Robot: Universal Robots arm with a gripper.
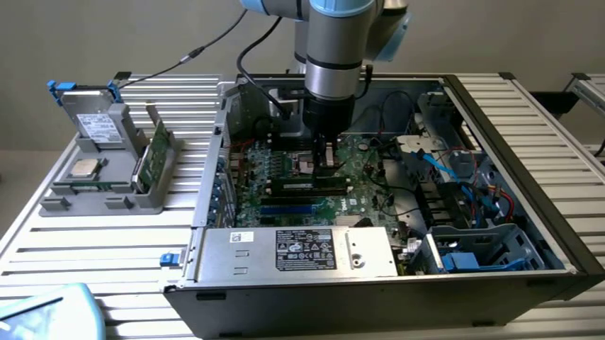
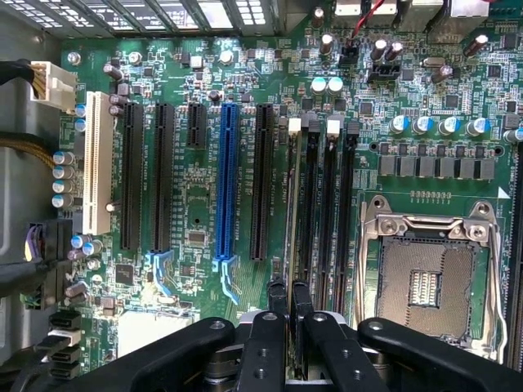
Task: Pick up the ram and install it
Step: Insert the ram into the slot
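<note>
My gripper (image 1: 326,161) reaches straight down into the open computer case (image 1: 529,134), just above the motherboard (image 1: 283,177). In the wrist view the gripper (image 2: 289,309) is shut on the ram (image 2: 292,237), which shows edge-on as a thin strip between the two black fingers (image 2: 277,302). The ram runs along the first of the black memory slots (image 2: 310,204), by the slot's white end clip (image 2: 294,124). Whether it is seated in the slot I cannot tell. The neighbouring memory slots (image 2: 344,212) stand bare.
An open processor socket (image 2: 425,278) lies beside the memory slots; a blue expansion slot (image 2: 227,180) and black ones lie on the other side. Cables (image 1: 444,166) and drive cages crowd the case at the exterior view's right. A grey holder (image 1: 113,191) outside carries a green card (image 1: 153,152) and a silver chip (image 1: 85,168).
</note>
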